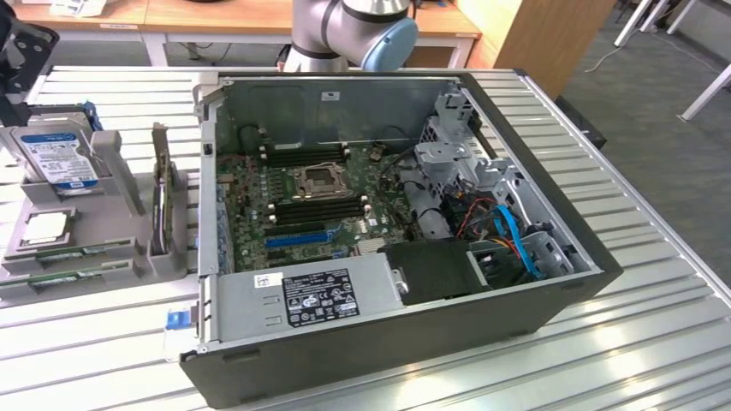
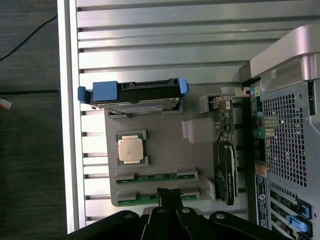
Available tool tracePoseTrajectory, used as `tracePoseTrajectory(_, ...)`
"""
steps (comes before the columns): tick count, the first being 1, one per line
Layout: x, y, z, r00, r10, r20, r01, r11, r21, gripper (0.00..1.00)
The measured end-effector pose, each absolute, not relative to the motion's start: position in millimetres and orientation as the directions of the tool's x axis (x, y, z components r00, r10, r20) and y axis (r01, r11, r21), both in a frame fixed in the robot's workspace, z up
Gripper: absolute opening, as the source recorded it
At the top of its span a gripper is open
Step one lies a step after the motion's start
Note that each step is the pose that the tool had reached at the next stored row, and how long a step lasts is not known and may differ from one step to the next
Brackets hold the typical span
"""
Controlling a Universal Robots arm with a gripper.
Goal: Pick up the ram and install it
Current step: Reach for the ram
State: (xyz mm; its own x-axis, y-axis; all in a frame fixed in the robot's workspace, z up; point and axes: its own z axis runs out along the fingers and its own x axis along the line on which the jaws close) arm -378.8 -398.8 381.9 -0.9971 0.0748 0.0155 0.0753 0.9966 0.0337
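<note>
Black gripper [image 2: 169,196] closed and empty, pointing down, poised over green ram [image 2: 134,199] in grey tray [image 2: 170,150]

We take this for a robotics lab or workshop: a robot arm [image 1: 348,26] rises behind a ribbed metal table [image 1: 639,291] carrying an opened computer case [image 1: 457,342] (its motherboard [image 1: 308,193] laid bare), with wooden desks [image 1: 217,15] and grey carpet [image 1: 674,145] beyond.
</note>
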Motion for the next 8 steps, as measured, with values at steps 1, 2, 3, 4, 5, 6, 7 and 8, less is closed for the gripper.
tracePoseTrajectory(1,-379.8,-398.8,381.9,-0.997,0.075,0.016,0.075,0.997,0.034,0.1)
tracePoseTrajectory(2,-380.1,-398.8,381.9,-0.997,0.075,0.016,0.075,0.997,0.034,0.1)
tracePoseTrajectory(3,-380.1,-398.8,381.9,-0.997,0.075,0.016,0.075,0.997,0.034,0.1)
tracePoseTrajectory(4,-380.1,-398.8,381.9,-0.997,0.075,0.016,0.075,0.997,0.034,0.1)
tracePoseTrajectory(5,-380.1,-398.8,381.9,-0.997,0.075,0.016,0.075,0.997,0.034,0.1)
tracePoseTrajectory(6,-380.1,-398.8,381.9,-0.997,0.075,0.016,0.075,0.997,0.034,0.1)
tracePoseTrajectory(7,-380.1,-398.8,381.9,-0.997,0.075,0.016,0.075,0.997,0.034,0.1)
tracePoseTrajectory(8,-380.1,-398.8,382.0,-0.997,0.075,0.016,0.075,0.997,0.034,0.1)
